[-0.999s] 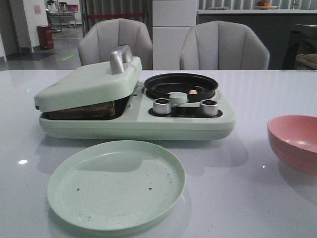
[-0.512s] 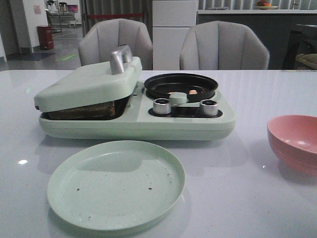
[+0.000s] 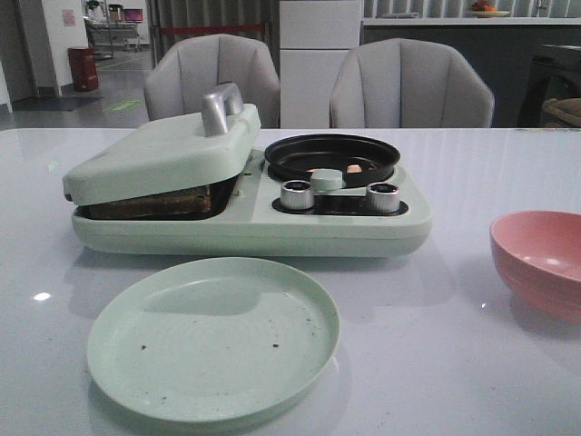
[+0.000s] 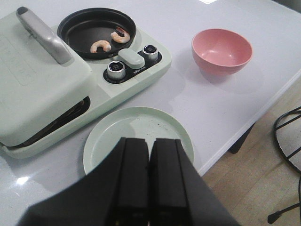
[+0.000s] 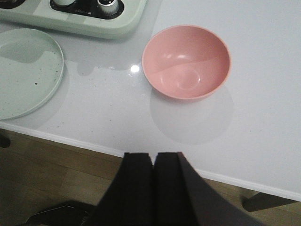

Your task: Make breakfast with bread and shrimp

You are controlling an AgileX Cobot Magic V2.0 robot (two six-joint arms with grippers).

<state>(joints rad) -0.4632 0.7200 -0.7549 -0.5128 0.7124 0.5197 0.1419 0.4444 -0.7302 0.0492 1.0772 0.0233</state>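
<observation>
Resting under the tilted lid (image 3: 163, 150), bread (image 3: 150, 202) showed only a dark edge; two shrimp (image 4: 109, 41) lay in the pan (image 4: 96, 29). Left gripper (image 4: 149, 188) and right gripper (image 5: 153, 188) were closed, empty, back from the desk (image 3: 472, 363). Risk judged: bread scorching if left; lid dropping when lifted by its handle (image 3: 221, 107).

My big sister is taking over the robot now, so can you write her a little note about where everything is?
Left hand: shut, empty, held back above the green plate.
Right hand: shut, empty, near the table edge by the pink bowl.
Bread: in the press, lid resting on it.
Shrimp: two in the black pan.
Done: food loaded in the cooker.
Left: likely moving the bread and shrimp to the empty plate.
</observation>
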